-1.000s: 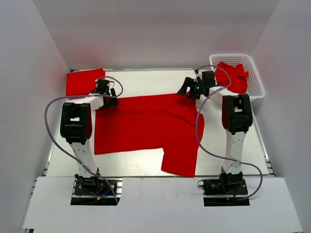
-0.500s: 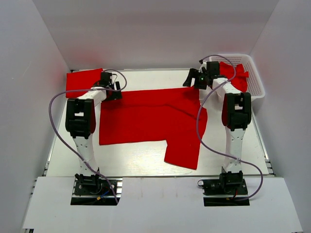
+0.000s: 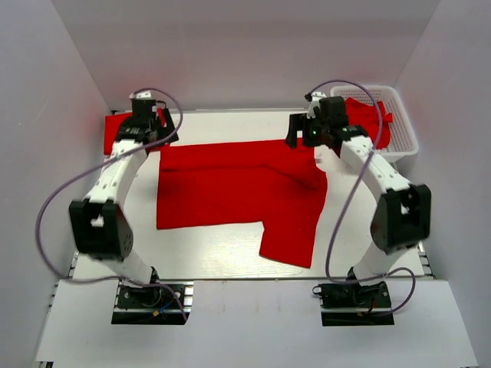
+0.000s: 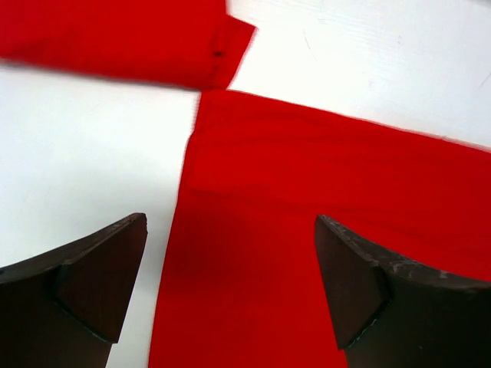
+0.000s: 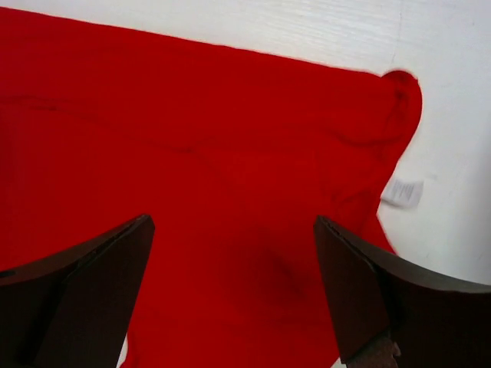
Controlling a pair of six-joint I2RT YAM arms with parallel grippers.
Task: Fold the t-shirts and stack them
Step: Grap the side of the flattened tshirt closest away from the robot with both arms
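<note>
A red t-shirt [image 3: 230,188] lies spread flat on the white table, one sleeve pointing to the near right. My left gripper [image 3: 159,132] hovers open above its far left corner [image 4: 322,230]; nothing is between the dark fingers [image 4: 100,284]. My right gripper [image 3: 301,136] hangs open over the far right part of the same shirt [image 5: 230,138], also holding nothing. A folded red t-shirt [image 3: 119,130] rests at the far left, and its edge [image 4: 115,38] shows in the left wrist view. More red cloth [image 3: 368,119] lies crumpled in the basket.
A white plastic basket [image 3: 360,89] stands at the back right corner. White walls close in the table on the left, right and back. A white label [image 5: 403,192] sticks out at the shirt's right edge.
The spread shirt slid slightly toward the back, then lay still. Both arms rose off its far edge, their elbows swinging outward. The jaws stayed open throughout.
</note>
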